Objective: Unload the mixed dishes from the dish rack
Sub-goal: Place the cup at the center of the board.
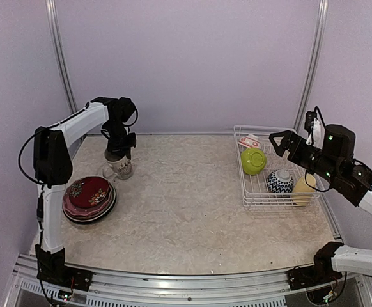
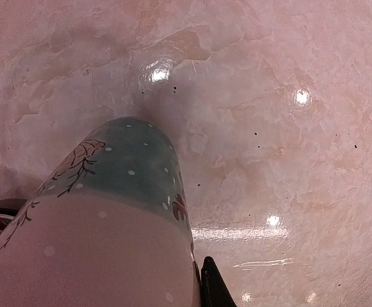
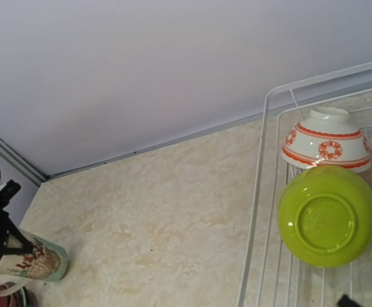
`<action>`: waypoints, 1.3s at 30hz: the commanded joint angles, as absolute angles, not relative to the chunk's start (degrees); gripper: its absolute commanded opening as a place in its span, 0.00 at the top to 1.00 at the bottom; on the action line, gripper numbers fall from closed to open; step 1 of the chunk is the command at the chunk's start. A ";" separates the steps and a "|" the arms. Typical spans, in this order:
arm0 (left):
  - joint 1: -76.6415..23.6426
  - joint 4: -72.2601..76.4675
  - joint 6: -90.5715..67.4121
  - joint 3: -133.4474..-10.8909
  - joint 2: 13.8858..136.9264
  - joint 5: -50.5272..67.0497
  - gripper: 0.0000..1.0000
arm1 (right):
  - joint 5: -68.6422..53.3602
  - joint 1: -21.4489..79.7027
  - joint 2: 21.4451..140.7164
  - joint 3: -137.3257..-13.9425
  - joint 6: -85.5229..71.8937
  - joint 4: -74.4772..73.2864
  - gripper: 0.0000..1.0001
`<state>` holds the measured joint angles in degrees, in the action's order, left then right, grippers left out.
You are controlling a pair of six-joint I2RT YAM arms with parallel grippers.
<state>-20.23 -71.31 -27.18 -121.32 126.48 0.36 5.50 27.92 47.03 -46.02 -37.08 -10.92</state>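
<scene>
A beige patterned mug [image 1: 121,168] with a teal base stands on the table at the back left. My left gripper [image 1: 119,153] is shut on its rim from above. The mug [image 2: 109,224] fills the lower left of the left wrist view, where one dark finger [image 2: 215,286] lies against its wall. At the right, the white wire dish rack [image 1: 245,185] holds a lime-green bowl [image 1: 254,160], a red-and-white bowl [image 1: 248,141], a blue patterned bowl [image 1: 279,181] and a pale-yellow mug [image 1: 304,190]. My right gripper [image 1: 275,144] hovers open above the rack with nothing in it.
A stack of red and floral plates [image 1: 89,198] lies on the table just in front of the held mug. In the right wrist view the rack's rim [image 3: 261,160] runs beside the lime-green bowl [image 3: 328,216]. Walls close the back and sides.
</scene>
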 commanded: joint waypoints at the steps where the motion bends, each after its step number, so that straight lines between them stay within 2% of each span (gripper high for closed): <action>1: -20.24 -70.05 -27.66 -122.38 127.30 -1.00 0.97 | 5.79 27.33 47.07 -46.01 -36.94 -10.68 0.00; 5: -20.18 -69.90 -27.05 -122.69 127.70 -1.38 0.90 | 5.46 27.32 47.90 -46.39 -37.33 -10.58 0.00; 15: -20.29 -66.33 -27.87 -119.62 124.02 -4.28 0.62 | 7.30 27.32 46.22 -47.42 -36.42 -13.52 0.00; 26: -21.95 -69.63 -26.19 -124.17 122.18 -3.32 0.37 | 7.85 27.33 42.78 -46.52 -36.45 -13.62 0.00; 31: -22.62 -70.36 -25.66 -124.30 119.23 -4.25 0.24 | 7.52 27.33 43.95 -46.71 -35.72 -13.28 0.00; 37: -24.08 -71.29 -23.83 -126.44 113.85 -3.60 0.14 | 8.69 27.29 45.75 -48.09 -34.19 -16.00 0.00; 39: -24.97 -70.76 -21.69 -126.72 111.68 -2.07 0.08 | 10.13 27.32 46.36 -48.63 -33.32 -17.71 0.00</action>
